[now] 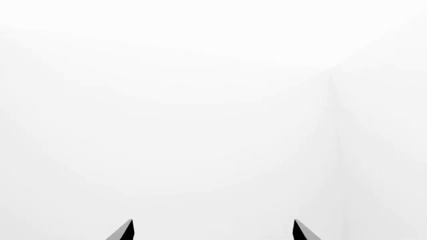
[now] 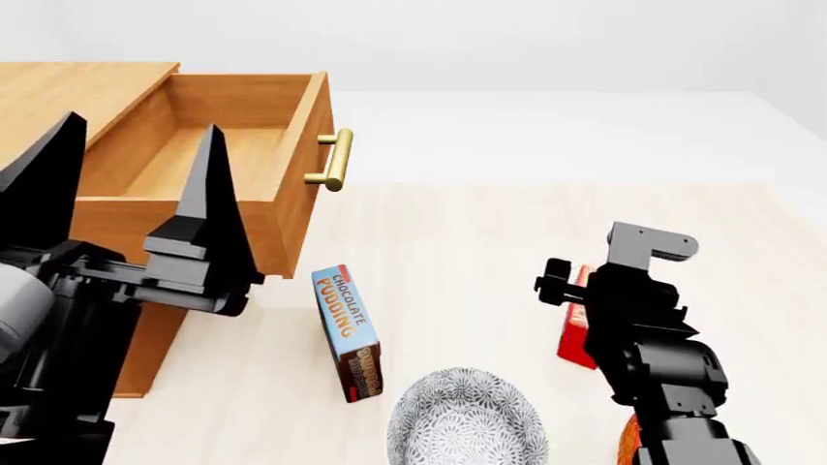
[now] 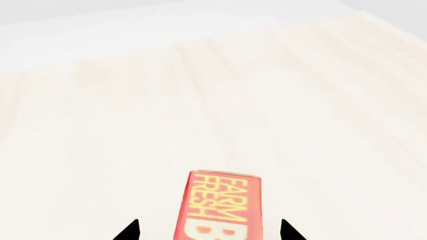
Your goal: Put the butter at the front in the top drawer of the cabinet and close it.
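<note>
Your right gripper [image 3: 208, 231] hangs over the butter [image 3: 220, 205] at the lower centre of the right wrist view; its fingers [image 3: 130, 231] stand wide, one on each side of the carton, and have hold of nothing. In the head view the butter [image 2: 574, 334] shows only as a red sliver at the lower right, mostly hidden behind the right arm, so you cannot read from there whether the fingers are level with it; a second red shape at the bottom right edge may be the other carton, but you cannot tell.

The drawer [image 2: 220, 145] is pulled out at the upper left of the head view, its handle [image 2: 333, 160] pointing right; the cabinet [image 2: 72, 92] sits behind it. Your left gripper [image 2: 130, 184] is raised in front of the drawer with its fingers well apart and nothing between them; its wrist view shows only white.

What could go wrong, as a judgement:
- the carton looks narrow and lies flat; closing off-centre could twist it on the worktop [image 2: 491, 252];
- a shallow grip on the top edge could let it slip in transit;
- the pudding box [image 2: 348, 329] and bowl [image 2: 466, 421] lie between butter and drawer; a low carry could strike them;
- the left arm crowds the drawer; the arms could clash.
</note>
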{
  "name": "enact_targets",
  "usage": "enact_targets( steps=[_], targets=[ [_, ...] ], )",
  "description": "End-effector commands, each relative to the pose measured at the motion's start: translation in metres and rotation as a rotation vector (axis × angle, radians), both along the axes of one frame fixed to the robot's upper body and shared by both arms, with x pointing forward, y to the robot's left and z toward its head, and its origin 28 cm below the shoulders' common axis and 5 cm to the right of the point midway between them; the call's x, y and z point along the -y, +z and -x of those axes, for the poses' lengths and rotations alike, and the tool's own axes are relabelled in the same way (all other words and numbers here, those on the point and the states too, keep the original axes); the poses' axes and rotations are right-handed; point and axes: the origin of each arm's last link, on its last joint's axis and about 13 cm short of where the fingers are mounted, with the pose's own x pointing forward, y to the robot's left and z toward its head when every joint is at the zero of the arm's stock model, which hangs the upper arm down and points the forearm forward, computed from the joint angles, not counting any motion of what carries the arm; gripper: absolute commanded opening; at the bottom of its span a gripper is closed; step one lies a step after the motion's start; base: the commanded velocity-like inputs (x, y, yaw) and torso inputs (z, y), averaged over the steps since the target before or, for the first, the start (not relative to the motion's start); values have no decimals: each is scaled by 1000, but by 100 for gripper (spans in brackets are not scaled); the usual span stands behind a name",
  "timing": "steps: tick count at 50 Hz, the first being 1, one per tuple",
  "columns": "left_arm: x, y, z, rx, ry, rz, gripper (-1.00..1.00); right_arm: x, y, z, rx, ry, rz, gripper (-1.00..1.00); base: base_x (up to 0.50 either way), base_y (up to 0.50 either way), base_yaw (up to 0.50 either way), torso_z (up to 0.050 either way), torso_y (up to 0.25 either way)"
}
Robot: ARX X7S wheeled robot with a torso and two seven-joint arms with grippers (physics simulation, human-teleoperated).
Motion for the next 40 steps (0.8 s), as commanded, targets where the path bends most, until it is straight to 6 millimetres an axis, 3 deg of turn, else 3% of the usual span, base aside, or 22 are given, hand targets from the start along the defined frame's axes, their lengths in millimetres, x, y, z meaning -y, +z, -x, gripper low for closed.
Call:
enact_targets(
  steps=[1,40],
  targets=[
    [0,-1,0,-3,0,2,100,0,-8,3,-35,-2,-9,100,0,0,0,0,0],
    [-1,-4,-2,-14,-2,10,100,0,-28,8,-109,-5,-34,100,0,0,0,0,0]
  ],
)
